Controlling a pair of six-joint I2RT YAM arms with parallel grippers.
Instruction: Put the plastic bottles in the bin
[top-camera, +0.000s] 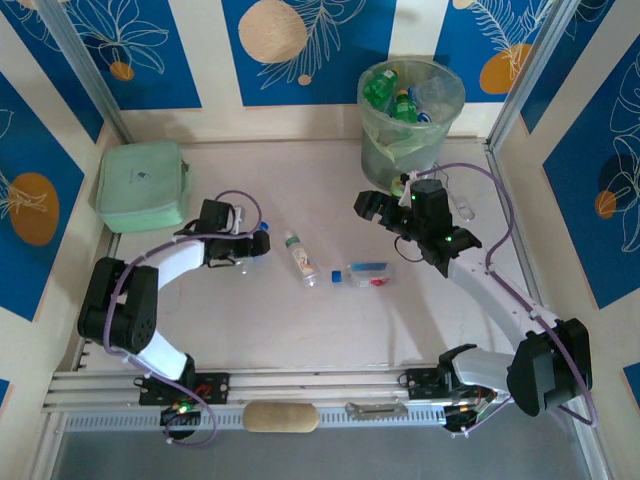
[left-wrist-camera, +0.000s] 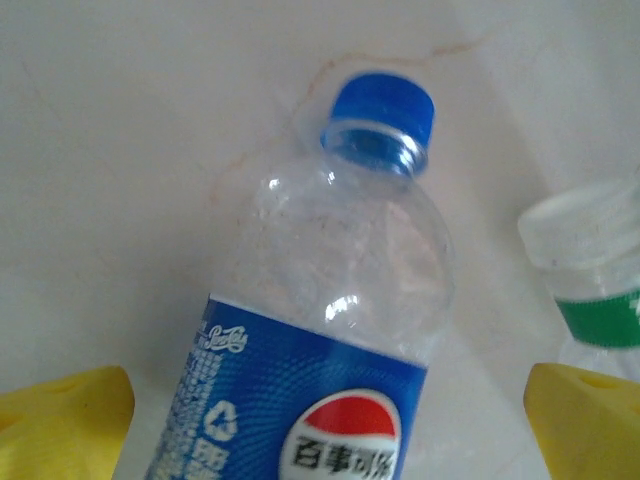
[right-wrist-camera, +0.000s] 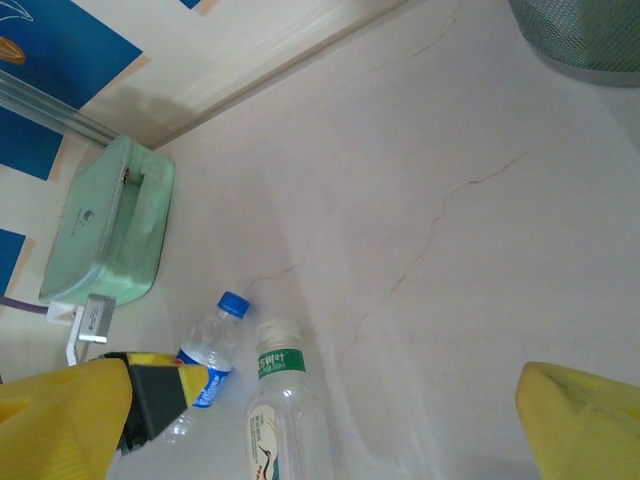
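My left gripper (top-camera: 248, 247) stands open around a clear bottle with a blue cap and blue label (left-wrist-camera: 330, 330), which lies on the table between the yellow fingertips (left-wrist-camera: 60, 420) with a gap on the right side. A white-capped bottle with a green band (top-camera: 300, 258) lies just to its right, also visible from my wrists (left-wrist-camera: 590, 290) (right-wrist-camera: 285, 400). A third bottle with a blue and red label (top-camera: 365, 275) lies mid-table. The grey bin (top-camera: 372, 150) with a pale green liner holds several bottles. In front of the bin, my right gripper (top-camera: 372, 208) hovers open and empty.
A flat mint-green pouch (top-camera: 143, 185) rests at the back left by the wall, also seen from the right wrist (right-wrist-camera: 105, 235). The bin's base (right-wrist-camera: 590, 40) is at the far right of that view. A tan object (top-camera: 282, 417) and a metal tool (top-camera: 375, 408) lie by the rail.
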